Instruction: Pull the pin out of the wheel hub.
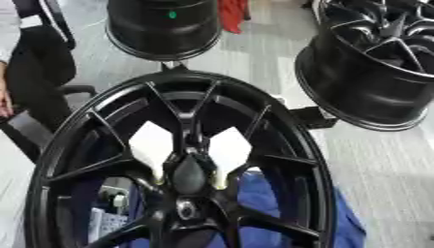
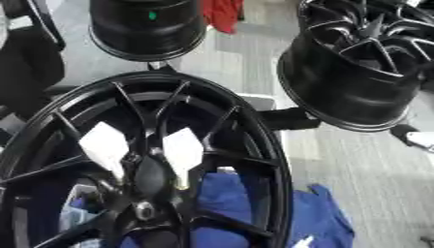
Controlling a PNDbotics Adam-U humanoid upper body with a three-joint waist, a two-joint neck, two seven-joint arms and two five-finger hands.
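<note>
A large black wheel [image 1: 280, 145] with thin paired spokes stands in front of me and fills the lower left of both views. Its hub [image 1: 189, 175] is a dark oval bulge where the spokes meet. Just below the bulge sits a small silvery round piece [image 1: 186, 209]; I cannot tell whether this is the pin. Two pale shapes [image 1: 152, 144] stand in front of the upper spokes. Neither of my hands shows in either view.
A second black wheel [image 1: 373, 72] leans at the upper right, and a black rim barrel [image 1: 165, 26] stands at the top centre. Blue cloth [image 2: 318, 215] lies under and right of the front wheel. A seated person [image 1: 17, 58] is at the left edge. Red fabric [image 2: 223, 13] hangs behind.
</note>
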